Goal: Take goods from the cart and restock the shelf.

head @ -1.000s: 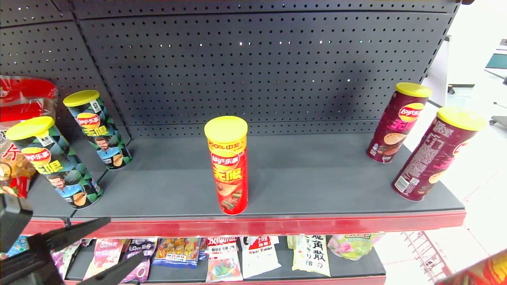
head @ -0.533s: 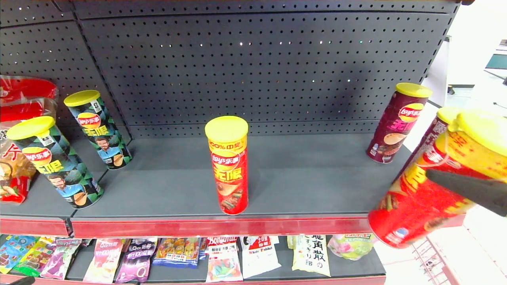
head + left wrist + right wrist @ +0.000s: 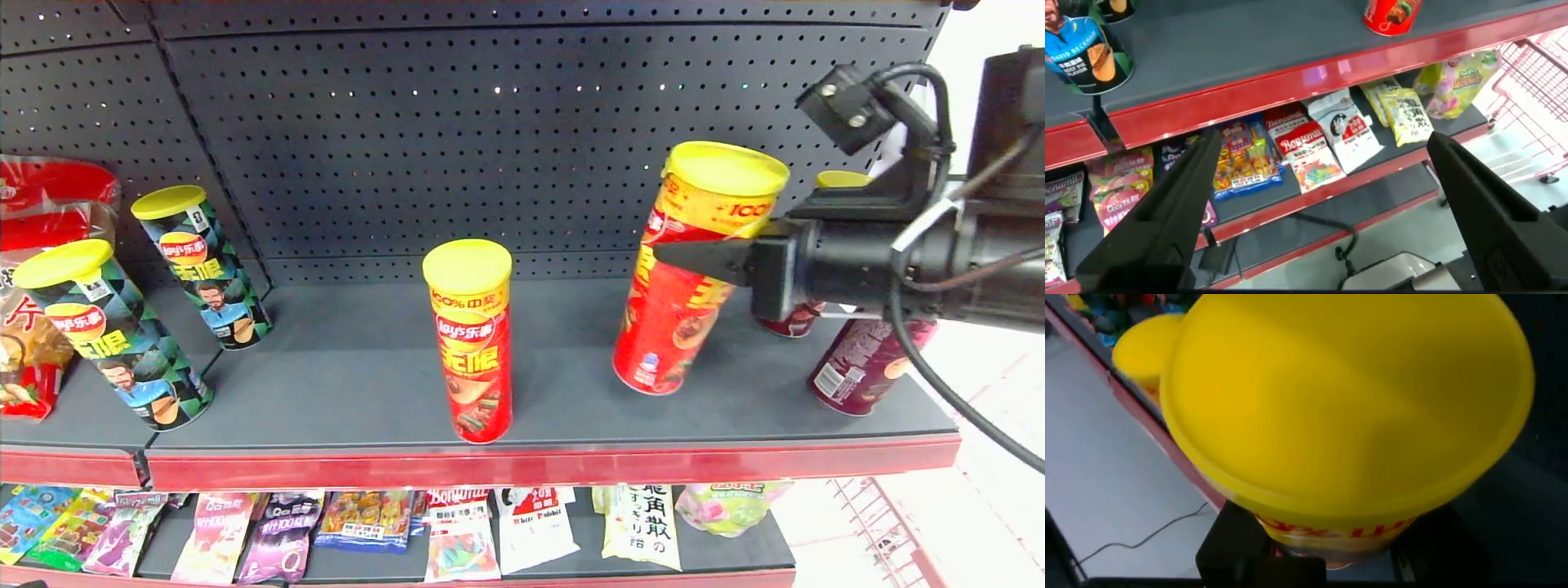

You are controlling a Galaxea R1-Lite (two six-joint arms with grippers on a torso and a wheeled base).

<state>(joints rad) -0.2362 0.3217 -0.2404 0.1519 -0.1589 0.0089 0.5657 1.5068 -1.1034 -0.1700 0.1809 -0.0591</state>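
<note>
Head view showed the right gripper clamped on the upper part of a tilted red chip can over the grey shelf, between the standing red can and a purple can. Whether its base touched the board was unclear. Left gripper hung with fingers spread wide, holding nothing.
</note>
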